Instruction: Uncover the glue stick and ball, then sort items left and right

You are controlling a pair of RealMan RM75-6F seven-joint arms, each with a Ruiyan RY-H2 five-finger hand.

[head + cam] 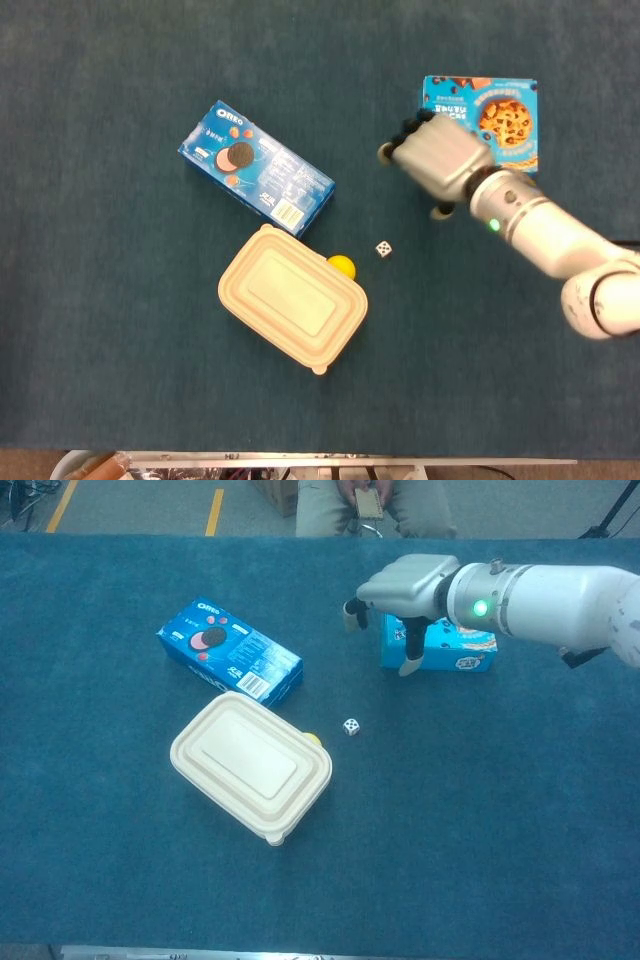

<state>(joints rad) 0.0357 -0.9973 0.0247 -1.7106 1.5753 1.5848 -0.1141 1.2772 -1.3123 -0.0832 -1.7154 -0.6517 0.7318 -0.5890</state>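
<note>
Yellow ball (342, 266) mostly tucked behind the beige lidded container (292, 297), right hand (438, 158) covering the cookie box's (495, 110) near corner, glue stick unseen.

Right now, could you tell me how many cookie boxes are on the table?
2: the Oreo box lies left of centre, and the chocolate-chip cookie box sits far right, against the right hand. None seems hidden.

Robot hand (437, 160) against cookie box (498, 115)
</note>
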